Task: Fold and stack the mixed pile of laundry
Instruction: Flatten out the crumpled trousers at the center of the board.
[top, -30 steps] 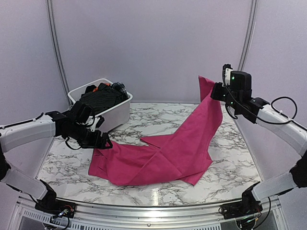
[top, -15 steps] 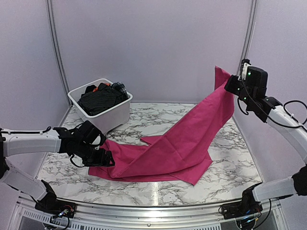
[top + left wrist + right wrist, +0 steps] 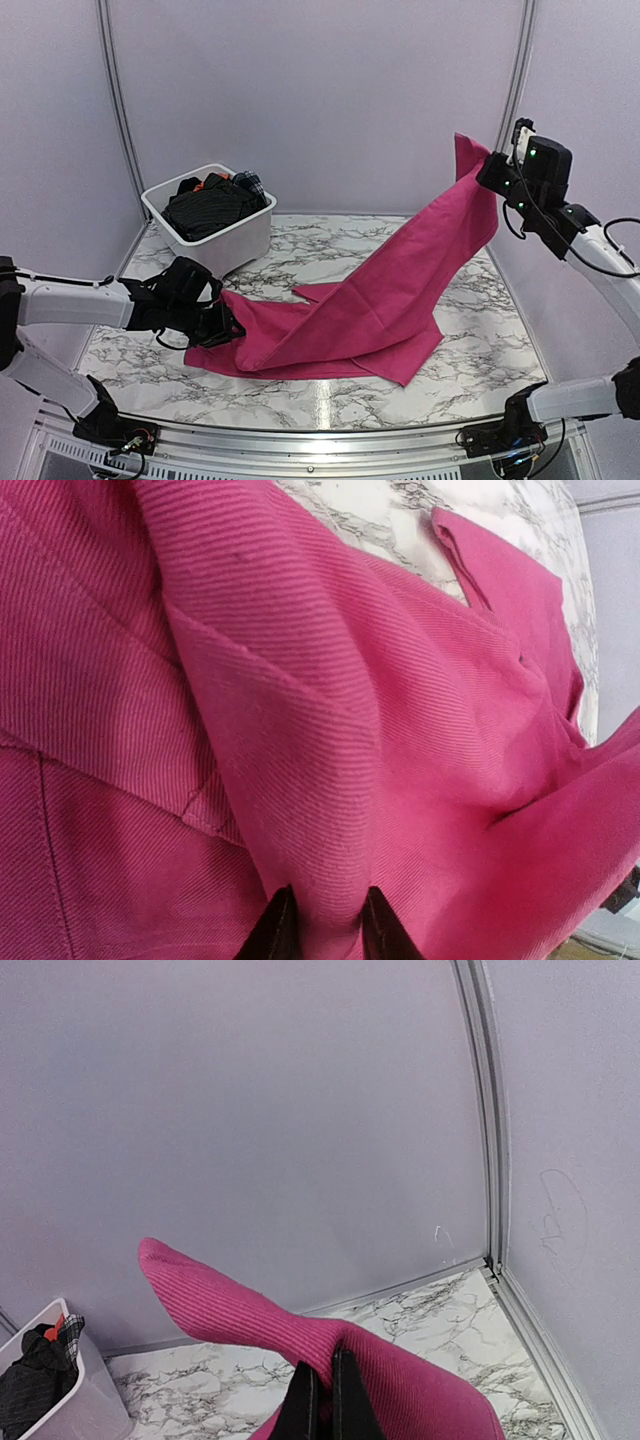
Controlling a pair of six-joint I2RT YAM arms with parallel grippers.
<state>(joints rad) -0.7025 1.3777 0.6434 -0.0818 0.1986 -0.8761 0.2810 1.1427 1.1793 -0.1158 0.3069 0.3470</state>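
Note:
A large magenta-pink cloth (image 3: 380,290) stretches from the marble table up to the right. My right gripper (image 3: 490,170) holds its top corner high near the right wall, shut on the cloth (image 3: 220,1310), with the fingers (image 3: 323,1390) pinched together. My left gripper (image 3: 228,328) is low at the cloth's left edge. Its fingertips (image 3: 322,925) pinch a raised fold of the cloth (image 3: 300,680). The rest of the laundry pile lies in the tub: a black pinstriped shirt (image 3: 205,208), a bit of orange garment (image 3: 203,183) and a dark plaid piece (image 3: 250,184).
The white plastic tub (image 3: 235,240) stands at the back left of the marble table (image 3: 480,350). Grey walls close in the back and both sides, and a metal rail runs along the near edge. The tub's corner (image 3: 85,1400) shows in the right wrist view.
My left gripper moved nearer and lower onto the cloth's left edge and closed on a fold. My right gripper carried the corner higher and further right, pulling the cloth taut.

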